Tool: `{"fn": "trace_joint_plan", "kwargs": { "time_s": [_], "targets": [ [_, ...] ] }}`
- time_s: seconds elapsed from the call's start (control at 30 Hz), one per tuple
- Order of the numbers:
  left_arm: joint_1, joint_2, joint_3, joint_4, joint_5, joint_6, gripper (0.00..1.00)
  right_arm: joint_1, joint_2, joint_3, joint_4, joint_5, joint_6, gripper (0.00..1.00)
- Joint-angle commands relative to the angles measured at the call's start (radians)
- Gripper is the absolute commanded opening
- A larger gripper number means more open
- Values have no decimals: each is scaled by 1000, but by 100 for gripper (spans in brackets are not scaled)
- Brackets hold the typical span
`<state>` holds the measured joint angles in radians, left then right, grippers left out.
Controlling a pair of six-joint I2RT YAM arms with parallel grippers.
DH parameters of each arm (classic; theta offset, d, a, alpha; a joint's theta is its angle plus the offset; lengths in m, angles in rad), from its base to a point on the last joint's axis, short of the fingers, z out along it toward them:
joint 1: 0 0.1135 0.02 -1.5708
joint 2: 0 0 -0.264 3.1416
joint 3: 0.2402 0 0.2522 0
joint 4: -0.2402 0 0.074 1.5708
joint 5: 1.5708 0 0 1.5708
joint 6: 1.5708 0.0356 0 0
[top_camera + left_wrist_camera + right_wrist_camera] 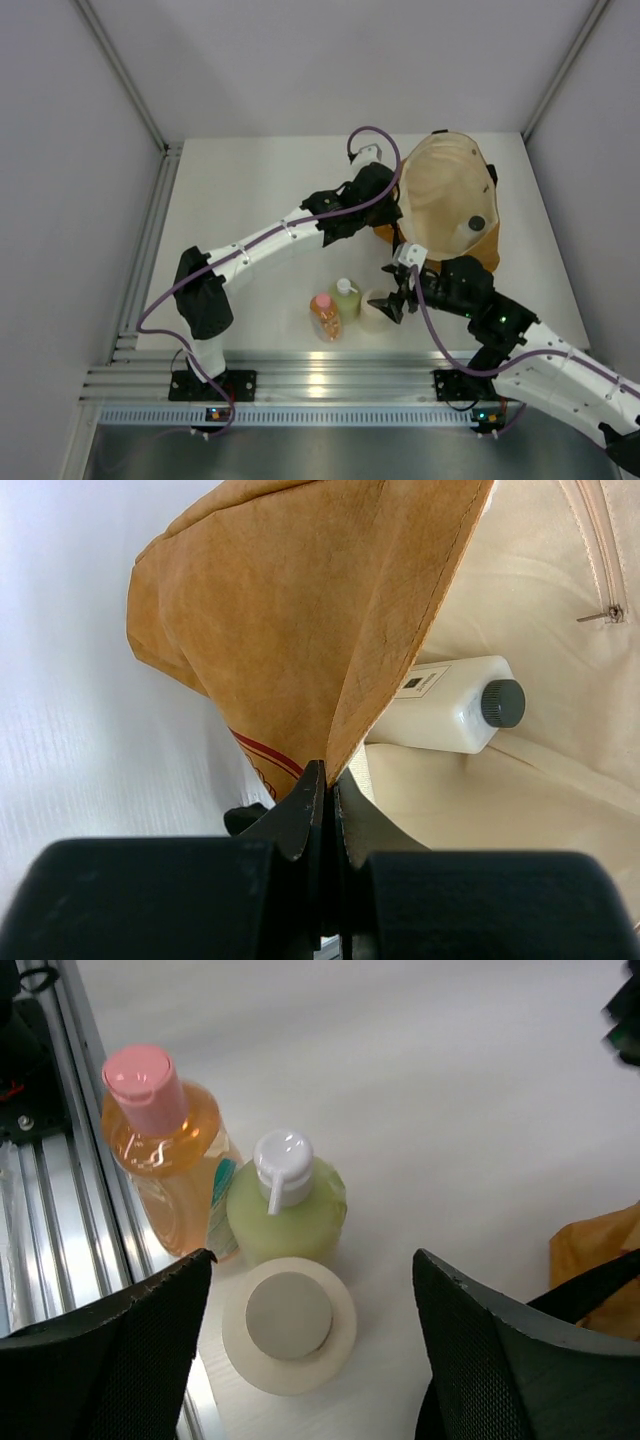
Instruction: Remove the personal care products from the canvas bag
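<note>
One cream bottle point(289, 1325) below the right pincer's point(312, 1260) parted fingers point(490, 1340)

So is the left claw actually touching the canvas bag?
Touching. The left wrist view shows the left gripper pinched shut on the tan edge of the canvas bag.

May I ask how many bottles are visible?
4: orange bottle, green bottle and cream bottle together on the table; black-capped bottle inside the bag. More may hide inside.
</note>
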<state>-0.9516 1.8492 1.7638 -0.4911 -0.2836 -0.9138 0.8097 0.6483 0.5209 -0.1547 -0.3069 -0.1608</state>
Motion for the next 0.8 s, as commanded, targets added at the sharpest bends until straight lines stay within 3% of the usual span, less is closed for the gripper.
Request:
{"fn": "trace_joint_plan", "kwargs": {
  "time_s": [0.0,0.23,0.37,0.47,0.57,0.77],
  "targets": [
    [2,-2,36,25,14,-7,0,8,-45,129,-17,70,59,80],
    [2,-5,37,25,32,-13,0,-15,16,315,-132,227,135,83],
    [2,-13,31,25,38,-20,0,-26,88,457,-257,412,227,86],
    [4,-22,25,23,38,-26,0,-30,111,511,-289,501,282,89],
    [2,-24,17,25,38,-39,0,-40,111,542,-290,613,349,99],
    [2,-25,0,25,57,-79,0,-119,186,631,-423,819,521,99]
  ]
}}
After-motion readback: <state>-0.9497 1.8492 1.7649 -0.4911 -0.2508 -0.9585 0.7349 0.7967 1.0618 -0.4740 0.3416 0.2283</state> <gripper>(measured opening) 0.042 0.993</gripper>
